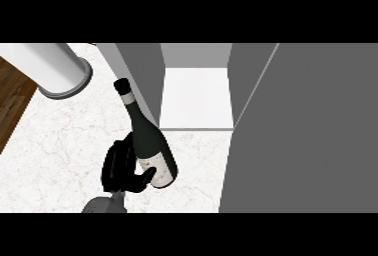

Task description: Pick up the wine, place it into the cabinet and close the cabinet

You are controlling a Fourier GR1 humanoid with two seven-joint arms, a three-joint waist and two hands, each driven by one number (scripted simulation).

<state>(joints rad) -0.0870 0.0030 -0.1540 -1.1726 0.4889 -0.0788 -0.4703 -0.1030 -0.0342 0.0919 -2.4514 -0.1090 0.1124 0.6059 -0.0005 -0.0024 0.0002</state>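
White marbled bench (66,150) fills the left of the view, with a strip of brown wood floor (13,107) past its far-left edge. One black hand (122,170) comes up from the lower edge on a grey forearm (103,205); by its place left of centre it reads as the left hand, and the right one does not show. Its fingers and thumb are curled round the lower body of the wine (150,145), just left of the label. From the hand the dark bottle leans up and to the left, its capped neck pointing away. Beyond and right of the hand stands the open grey cabinet (140,75), its white shelf (196,97) bare; the neck lies just beside the cabinet's left wall. A grey door (303,135) fills the view right of the hand. Far up-left of it a white cylinder (55,67) stands on the bench.
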